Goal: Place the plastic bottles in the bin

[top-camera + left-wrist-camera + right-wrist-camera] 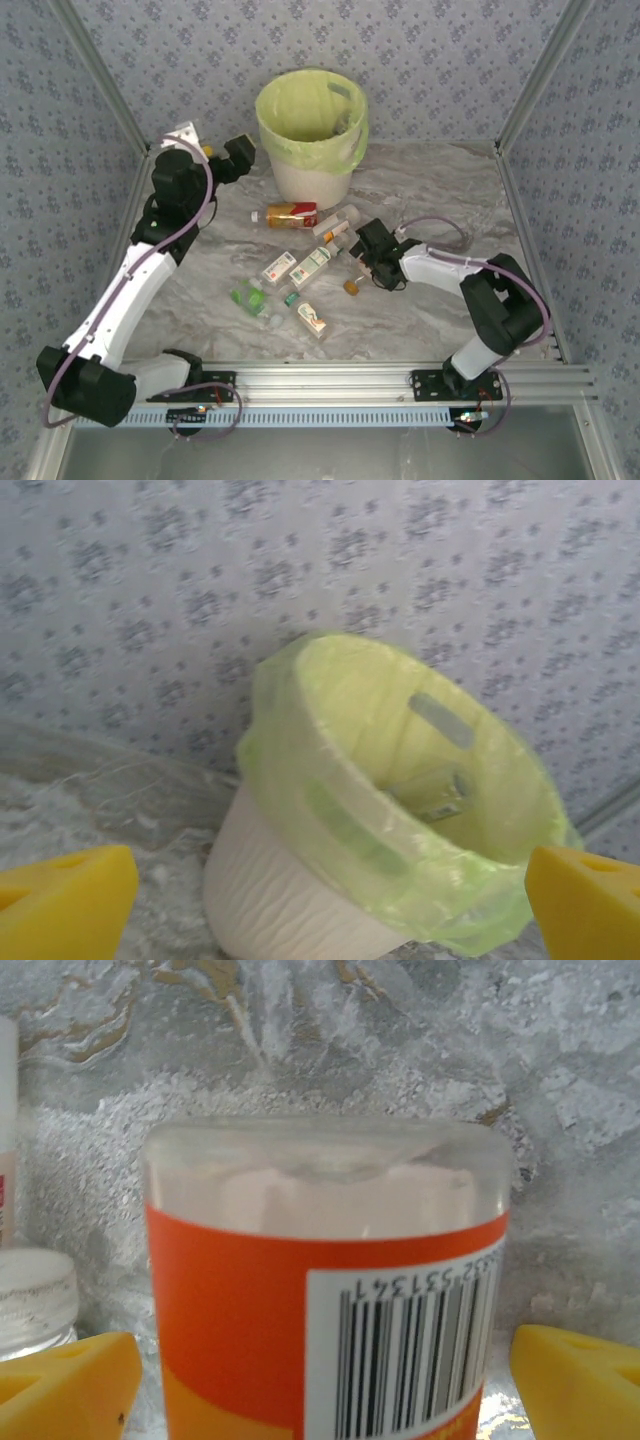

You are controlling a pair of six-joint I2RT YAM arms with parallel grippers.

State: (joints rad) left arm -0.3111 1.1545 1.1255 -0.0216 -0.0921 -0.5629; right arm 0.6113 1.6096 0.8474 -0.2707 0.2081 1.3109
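Left gripper [330,905] gapes wide before the ribbed white bin [312,182]; right gripper [320,1380], equally wide, straddles a clear, orange-labelled bottle [240,1340] beside a white cap [35,1295].

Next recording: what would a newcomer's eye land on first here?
The bin, white and lined in yellow-green, stands at the table's far side, with the open left claw beside it. The plastic bottles lie scattered mid-table in front of it. In the right wrist view an orange-labelled bottle looms between the right claw's spread yellow fingertips.
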